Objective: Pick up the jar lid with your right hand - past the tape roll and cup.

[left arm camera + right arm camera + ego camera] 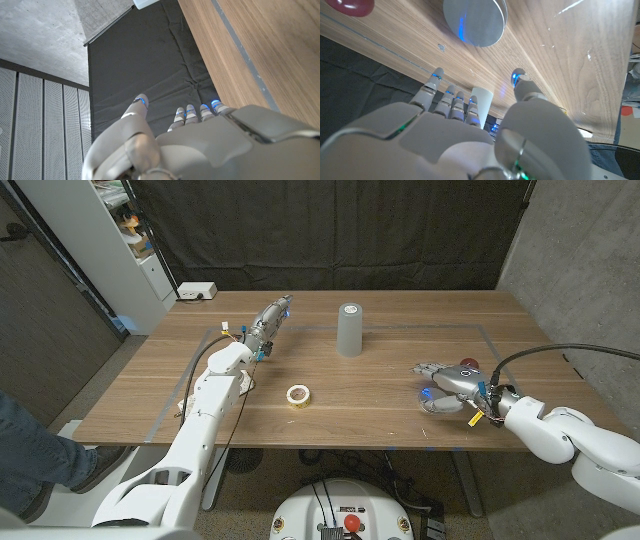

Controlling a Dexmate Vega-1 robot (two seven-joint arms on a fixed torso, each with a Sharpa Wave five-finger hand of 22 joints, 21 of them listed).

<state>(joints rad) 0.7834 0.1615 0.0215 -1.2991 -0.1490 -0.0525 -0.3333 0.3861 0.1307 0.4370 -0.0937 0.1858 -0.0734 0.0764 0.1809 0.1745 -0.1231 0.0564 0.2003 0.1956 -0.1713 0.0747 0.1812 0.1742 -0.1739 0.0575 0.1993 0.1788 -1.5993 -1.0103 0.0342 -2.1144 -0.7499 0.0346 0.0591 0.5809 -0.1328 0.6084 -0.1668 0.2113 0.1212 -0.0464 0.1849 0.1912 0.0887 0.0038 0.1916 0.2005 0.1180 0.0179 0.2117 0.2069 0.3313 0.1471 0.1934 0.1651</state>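
Observation:
The jar lid (pixel 436 403) (pixel 475 20) is a flat silver disc lying on the wooden table (pixel 380 430) at the right. My right hand (pixel 452 380) (pixel 470 135) hovers just above and behind it, fingers spread, holding nothing. A yellow-and-white tape roll (pixel 298 395) lies near the table's middle. A tall grey cup (pixel 349 328) (pixel 481 102) stands upright behind it. My left hand (pixel 270 317) (pixel 200 140) reaches out over the far left of the table, fingers straight, with nothing in it.
A small red object (pixel 468 363) (pixel 352 5) lies right behind the right hand. A white box (pixel 197 291) sits at the table's back left corner. A person's leg (pixel 30 450) shows at the left edge. Black curtain hangs behind the table.

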